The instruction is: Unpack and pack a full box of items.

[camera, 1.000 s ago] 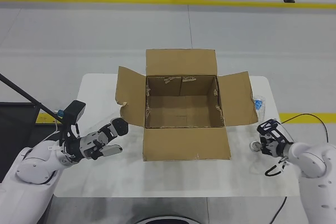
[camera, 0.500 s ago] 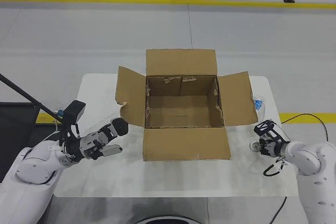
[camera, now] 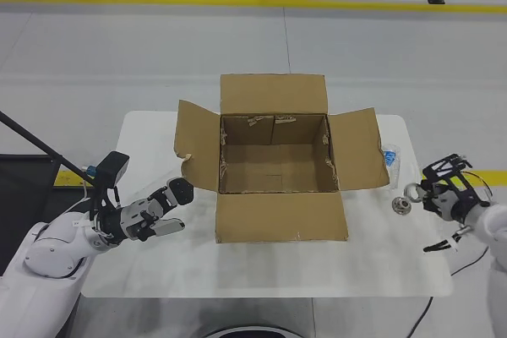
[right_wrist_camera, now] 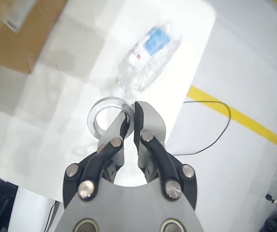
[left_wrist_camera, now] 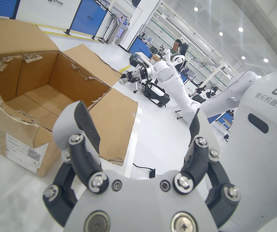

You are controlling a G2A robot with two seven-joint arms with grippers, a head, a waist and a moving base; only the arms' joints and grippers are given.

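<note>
Right gripper (right_wrist_camera: 130, 118): pinches the wall of a grey ring (right_wrist_camera: 108, 102), one finger through the hole and one outside. A rim grip probably suits so thin a band.
Left gripper (left_wrist_camera: 138, 114): fingers spread, holding nothing, near the box's front left corner.
Table (camera: 152, 144): white, carries everything.
Box (camera: 279, 220): mid-table, flaps folded outward so the top is open for reaching in.
Bottle (right_wrist_camera: 150, 56): on its side, just beside the right flap.
Ring: held above the table near its right edge, apart from the box.

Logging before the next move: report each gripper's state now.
Left gripper: jaws open, empty.
Right gripper: jaws shut on the grey ring.
</note>
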